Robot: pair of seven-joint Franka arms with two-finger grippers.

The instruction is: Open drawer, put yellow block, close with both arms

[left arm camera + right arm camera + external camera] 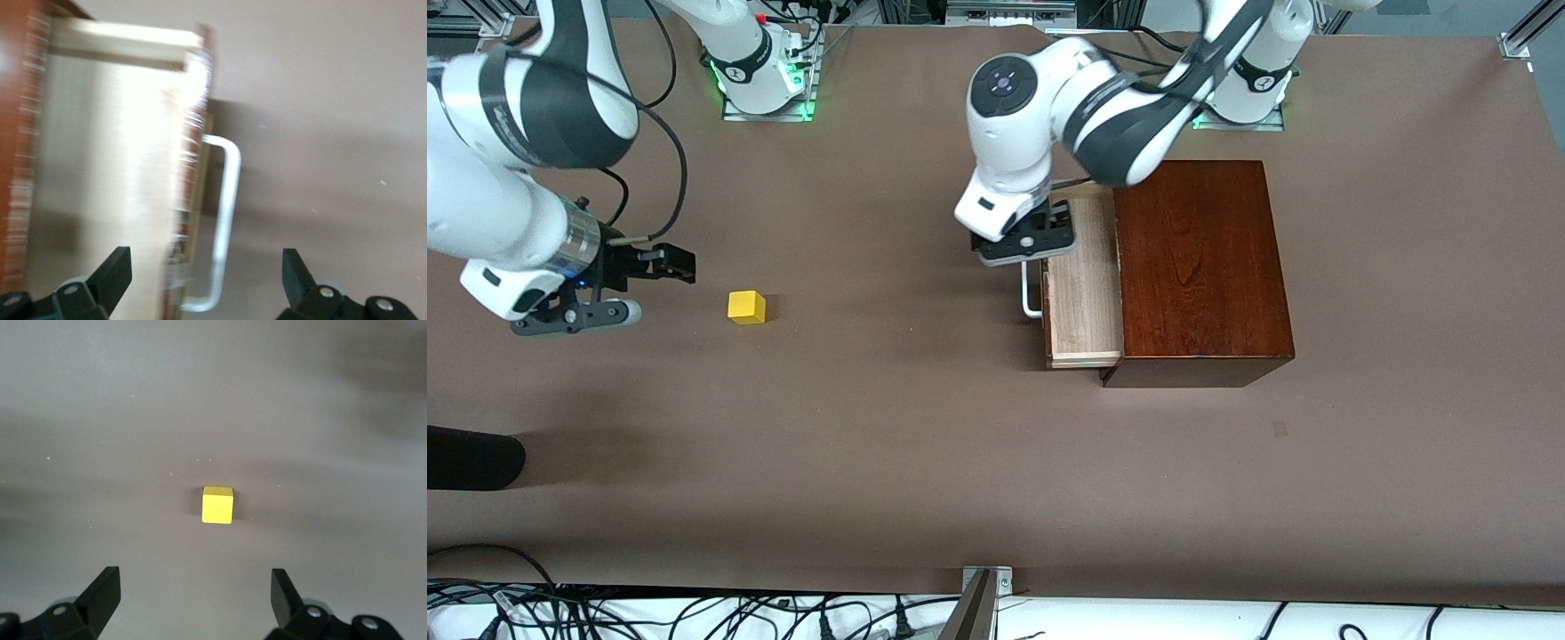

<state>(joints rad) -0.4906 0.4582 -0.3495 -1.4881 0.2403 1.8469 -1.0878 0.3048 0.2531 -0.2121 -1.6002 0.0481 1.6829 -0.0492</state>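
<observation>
The drawer [1083, 289] stands partly pulled out of the dark mahogany box [1200, 267]; its pale tray looks empty, and its white bar handle [1032, 298] faces the right arm's end of the table. My left gripper [1021, 238] is open over the handle's end and the drawer front. In the left wrist view the handle [227, 213] lies between the spread fingers [119, 267] of the left gripper [207, 270], untouched. The yellow block [746, 307] sits on the table. My right gripper [680, 264] is open and empty beside it, toward the right arm's end. The right wrist view shows the block [217, 505] ahead of the right gripper [195, 587].
The brown table [925, 462] stretches wide between block and drawer. A black object [471, 458] lies at the table's edge toward the right arm's end, nearer the camera. A camera post [978, 604] and cables sit along the near edge.
</observation>
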